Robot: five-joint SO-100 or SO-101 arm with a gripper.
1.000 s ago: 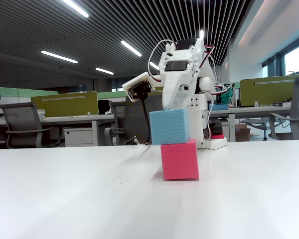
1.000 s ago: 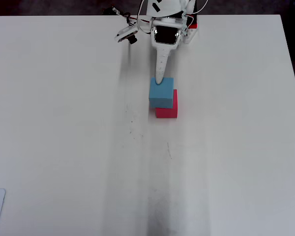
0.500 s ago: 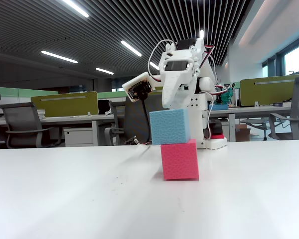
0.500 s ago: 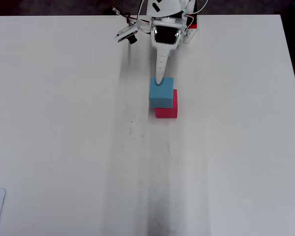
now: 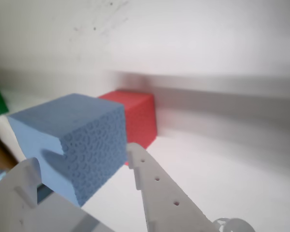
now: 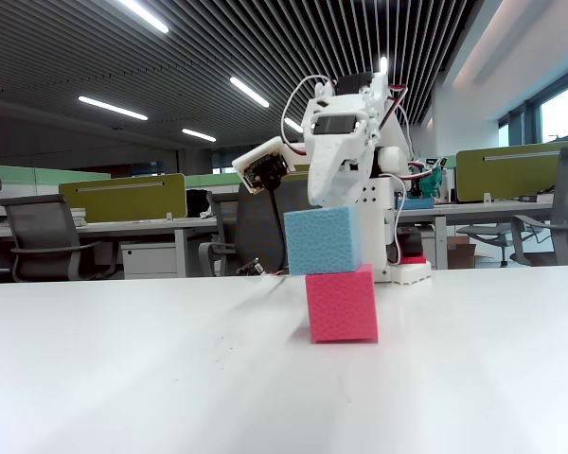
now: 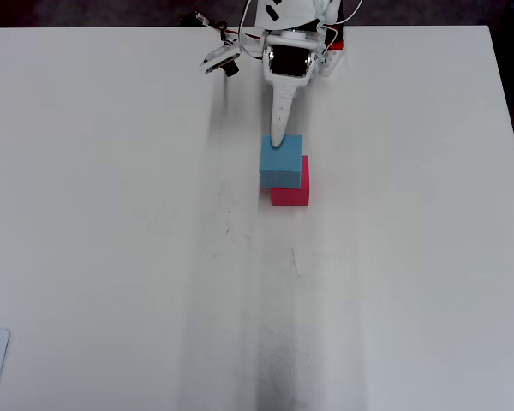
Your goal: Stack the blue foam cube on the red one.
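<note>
The gripper (image 5: 82, 169) clasped the blue foam cube (image 6: 323, 240) between its fingers, atop the red one (image 6: 341, 303), offset left in the fixed view. The stack stood on a white table (image 7: 111, 214) in an open office with slatted ceiling (image 6: 218, 47).

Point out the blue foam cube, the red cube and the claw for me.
blue foam cube (image 6: 323, 240): fixed view, middle of its front face.
red cube (image 6: 342, 305): fixed view, middle of its front face.
claw (image 5: 82, 166): wrist view, between the two white fingertips, at the blue cube's near corner.
</note>
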